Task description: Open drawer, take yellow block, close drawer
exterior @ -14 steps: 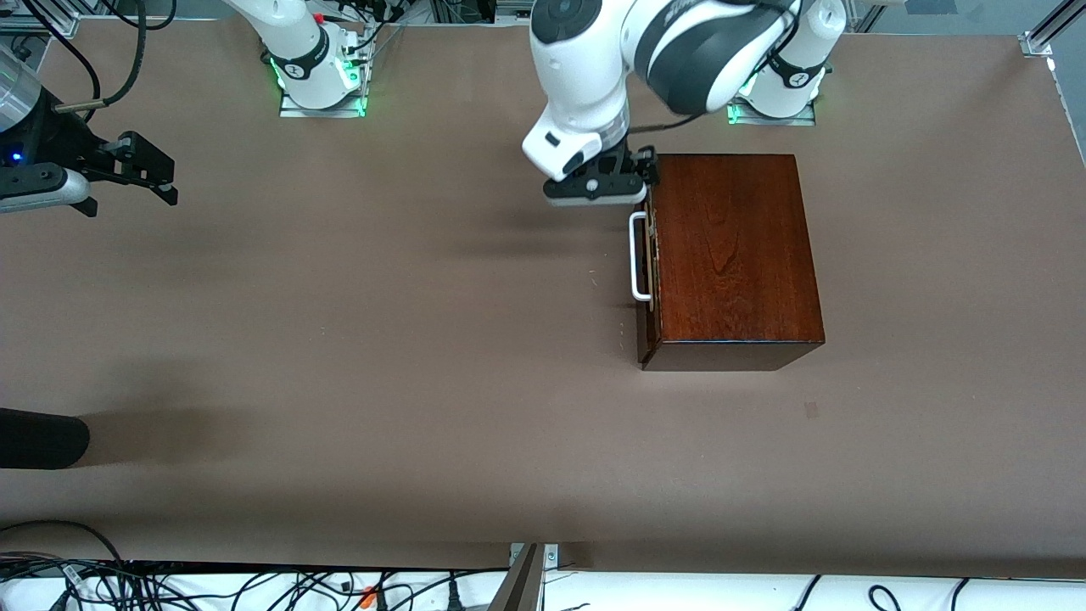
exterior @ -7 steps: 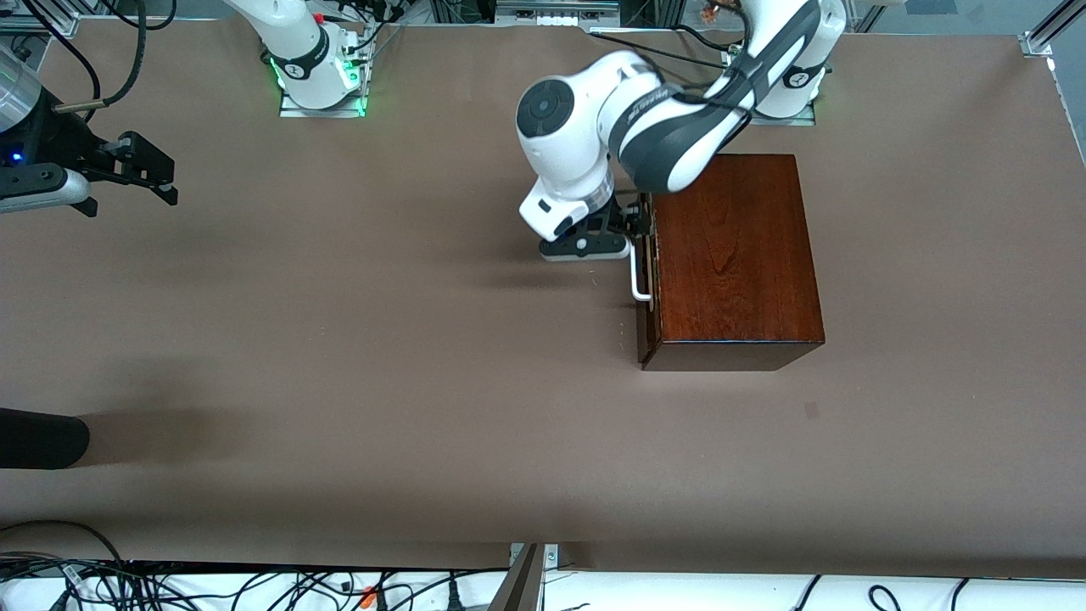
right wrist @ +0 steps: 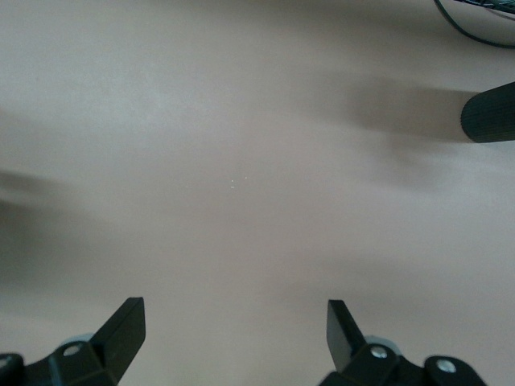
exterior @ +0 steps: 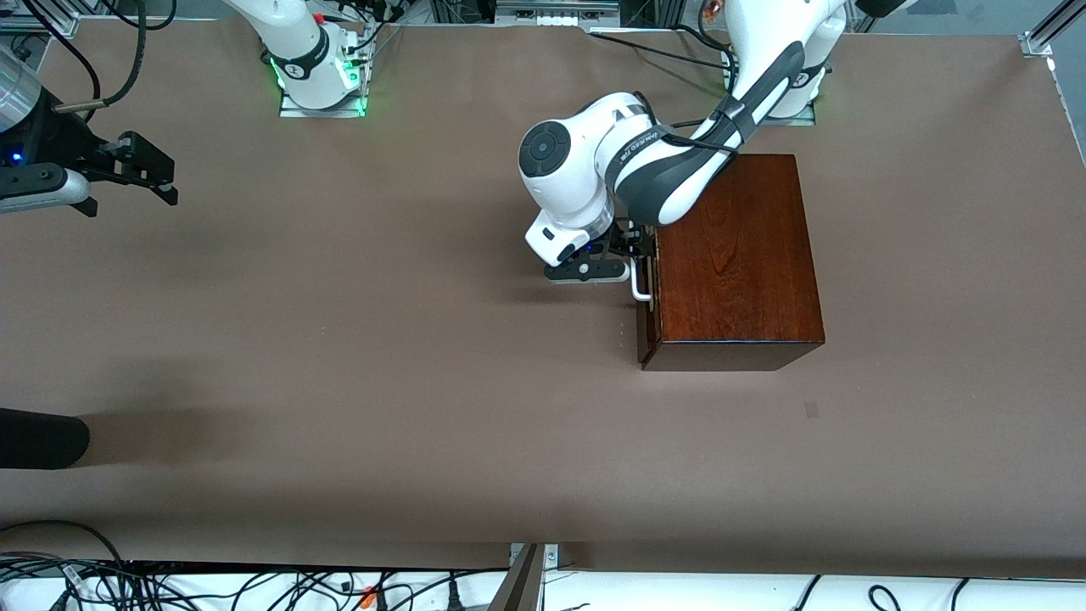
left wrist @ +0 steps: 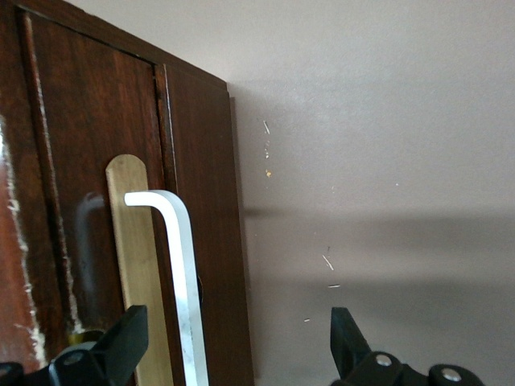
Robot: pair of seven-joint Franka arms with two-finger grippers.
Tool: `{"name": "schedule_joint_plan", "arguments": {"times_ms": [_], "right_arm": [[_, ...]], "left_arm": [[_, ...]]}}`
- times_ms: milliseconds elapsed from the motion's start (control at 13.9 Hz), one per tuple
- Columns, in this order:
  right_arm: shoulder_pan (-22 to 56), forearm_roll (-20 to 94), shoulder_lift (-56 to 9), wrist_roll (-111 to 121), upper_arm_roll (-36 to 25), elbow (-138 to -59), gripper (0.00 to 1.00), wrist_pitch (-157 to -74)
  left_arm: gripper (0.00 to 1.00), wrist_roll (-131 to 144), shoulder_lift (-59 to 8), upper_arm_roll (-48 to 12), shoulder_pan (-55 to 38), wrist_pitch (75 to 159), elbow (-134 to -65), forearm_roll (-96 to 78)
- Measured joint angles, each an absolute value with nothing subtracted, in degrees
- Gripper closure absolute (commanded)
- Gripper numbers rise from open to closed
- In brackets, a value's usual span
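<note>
Drawer (exterior: 645, 293): shut as far as I can judge, its dark front flush with the face of the mahogany box (exterior: 734, 255); the box stands on the counter (exterior: 382, 356) toward the left arm's end, close to that arm's base

Handle (exterior: 638, 288): white bar on the drawer front; in the front view only its end nearer the camera shows clear of the arm, and in the left wrist view the bar (left wrist: 183, 273) runs down between the tool's fingers

Yellow block: not visible in any view; I judge it to be inside the closed drawer, unconfirmed

Left tool (exterior: 632, 255): low in front of the drawer, released, its fingers spread with one (left wrist: 121, 346) over the drawer front and the other over bare counter, the handle bar between them but not gripped

Right tool (exterior: 144, 174): released, fingers (right wrist: 121, 330) spread wide, over bare counter at the right arm's end, well apart from the box; this arm waits

Step in hand: I read this as the opening step, at the point of lining up on the handle; nothing pulled yet

Next move calls for: I would clench the left tool squarely on the bar, then pull straight away from the box front, toward the right arm's end

Risk noted: an off-centre hold may slip off the thin bar, or drag the whole box across the counter
</note>
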State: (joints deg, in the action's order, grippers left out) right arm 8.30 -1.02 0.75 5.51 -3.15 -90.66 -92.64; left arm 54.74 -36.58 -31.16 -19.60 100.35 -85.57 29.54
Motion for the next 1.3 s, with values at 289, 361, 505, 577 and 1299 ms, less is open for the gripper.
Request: {"name": "schedule_joint_plan", "arguments": {"times_ms": [289, 361, 505, 577, 1299], "right_arm": [[8.3, -1.02, 0.75, 5.51, -3.15, -90.66, 0.0, -92.64], [8.3, -1.02, 0.75, 5.51, -3.15, -90.66, 0.0, -92.64], [8.3, -1.02, 0.75, 5.51, -3.15, -90.66, 0.0, -92.64], [8.3, -1.02, 0.75, 5.51, -3.15, -90.66, 0.0, -92.64], [8.3, -1.02, 0.75, 5.51, -3.23, -90.66, 0.0, -92.64]], "left_arm": [[0.0, 55.61, -36.9, -30.42, -19.59, 100.32, -86.42, 29.54], [0.0, 56.15, -37.09, -30.27, -19.6, 100.32, -86.64, 29.54], [0.0, 57.4, -37.73, -30.13, -19.61, 100.33, -86.9, 29.55], [0.0, 57.76, -38.07, -30.13, -19.64, 100.34, -86.91, 29.58], [0.0, 59.74, -39.81, -30.14, -20.25, 102.64, -86.92, 31.21]]}}
